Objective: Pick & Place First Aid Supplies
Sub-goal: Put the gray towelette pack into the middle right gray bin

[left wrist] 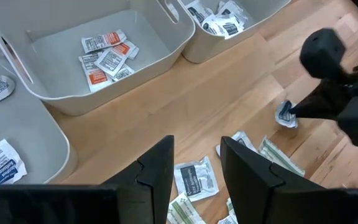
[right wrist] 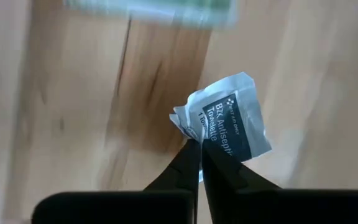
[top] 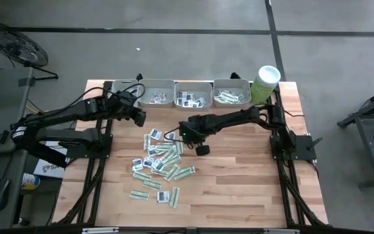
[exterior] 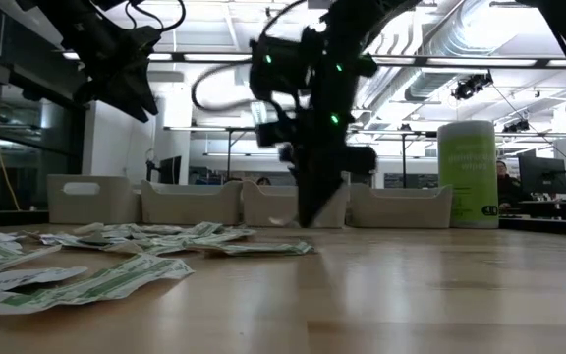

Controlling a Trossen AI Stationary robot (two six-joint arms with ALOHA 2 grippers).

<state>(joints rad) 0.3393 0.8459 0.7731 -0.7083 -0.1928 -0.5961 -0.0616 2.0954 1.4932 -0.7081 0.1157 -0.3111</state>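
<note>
Many small flat sachets lie in a loose pile on the wooden table; the low view shows the pile too. My right gripper is at the pile's far edge, shut on a white sachet with a dark label, which the left wrist view also shows. My left gripper hangs open with nothing between its fingers, above the table near the leftmost tray. My right gripper pinches the white sachet by a crumpled edge between its two fingertips. The fingers come from above, pointing steeply down. The rest of the sachet sticks out past the fingertips, close over the table top; whether it is clear of the table cannot be told.
Four grey trays stand in a row at the table's far edge, each with sachets in it. A pale green tub with a white lid stands to their right. Bare wood lies to the right of the pile.
</note>
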